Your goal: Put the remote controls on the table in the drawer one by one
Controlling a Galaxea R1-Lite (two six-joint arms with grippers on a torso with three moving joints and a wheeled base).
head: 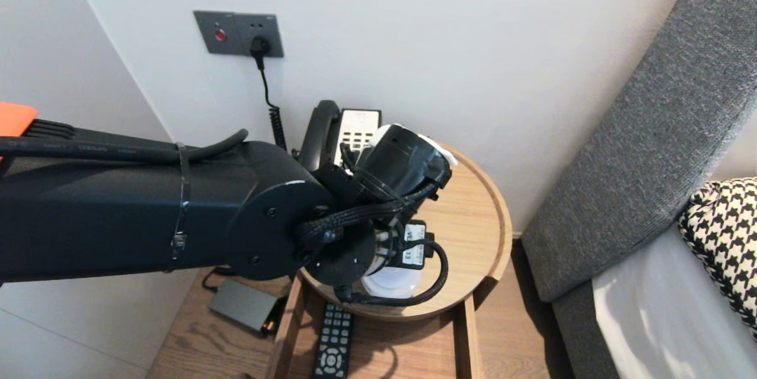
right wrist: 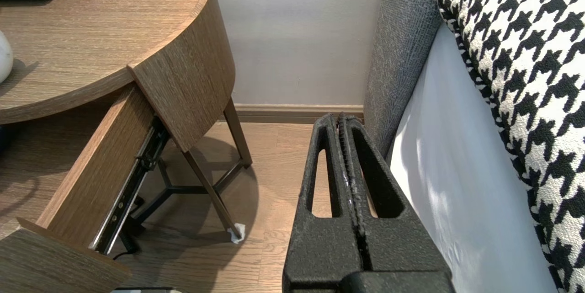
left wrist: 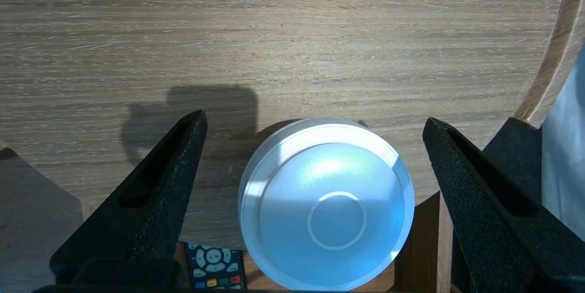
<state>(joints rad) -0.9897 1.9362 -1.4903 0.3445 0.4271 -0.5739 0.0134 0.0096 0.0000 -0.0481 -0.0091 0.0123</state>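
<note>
Left gripper (left wrist: 314, 118) hangs over the white canister (left wrist: 327, 201) at the round table's (left wrist: 292, 32) front edge, jaws wide apart and clear of it, so the canister stands unsupported; right gripper (right wrist: 342, 119), jaws together, is parked by the bed (right wrist: 457, 201).

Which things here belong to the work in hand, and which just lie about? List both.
In hand:
- left hand, open over the white round device
- round table, the device at its edge

Lying about:
- remote in the open drawer
- telephone
- grey box on the floor
- houndstooth pillow
- right hand, shut, beside the bed
</note>
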